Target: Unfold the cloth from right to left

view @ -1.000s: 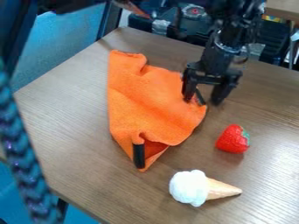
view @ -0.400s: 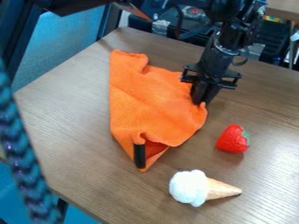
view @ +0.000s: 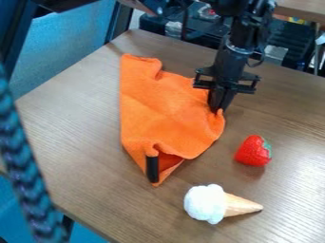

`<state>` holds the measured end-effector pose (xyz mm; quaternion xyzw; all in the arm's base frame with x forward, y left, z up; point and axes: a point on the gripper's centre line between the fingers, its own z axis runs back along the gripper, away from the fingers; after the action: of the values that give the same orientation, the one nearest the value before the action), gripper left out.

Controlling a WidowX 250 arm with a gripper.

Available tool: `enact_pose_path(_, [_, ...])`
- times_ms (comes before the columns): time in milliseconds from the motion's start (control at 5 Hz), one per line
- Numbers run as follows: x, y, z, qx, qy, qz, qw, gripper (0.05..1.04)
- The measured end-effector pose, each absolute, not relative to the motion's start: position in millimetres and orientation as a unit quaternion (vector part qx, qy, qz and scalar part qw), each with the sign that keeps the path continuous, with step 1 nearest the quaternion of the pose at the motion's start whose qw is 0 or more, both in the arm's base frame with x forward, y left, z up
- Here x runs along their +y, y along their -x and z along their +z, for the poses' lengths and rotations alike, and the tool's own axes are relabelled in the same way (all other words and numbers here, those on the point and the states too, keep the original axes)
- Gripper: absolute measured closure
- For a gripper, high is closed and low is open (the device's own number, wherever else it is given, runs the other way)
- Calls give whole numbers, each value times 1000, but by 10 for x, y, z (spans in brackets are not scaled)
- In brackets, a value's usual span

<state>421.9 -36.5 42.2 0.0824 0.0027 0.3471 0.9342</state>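
We observe the claw [view: 217, 109], black and two-fingered, with its fingers together, pinching the right margin of the folded orange fabric cloth [view: 162, 109]. The cloth lies on the brown wood-grain surface [view: 76, 128], between the claw and the surface's left edge, well apart from that edge. We locate the red toy strawberry [view: 253, 151] and white-topped tan toy ice-cream cone [view: 206, 204] at the cloth's lower right.
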Motion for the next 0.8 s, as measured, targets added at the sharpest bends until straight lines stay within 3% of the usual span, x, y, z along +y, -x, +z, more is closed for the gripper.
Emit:
enact_pose_path(400, [-189, -4119, 935, -2, 11, 343, 939, 1024])
enact_pose_path(600, [-23, -3938, 1052, -2, 34, 339, 940, 1024])
enact_pose_path(800, [247, -3691, 924, 7, 27, 337, 941, 1024])
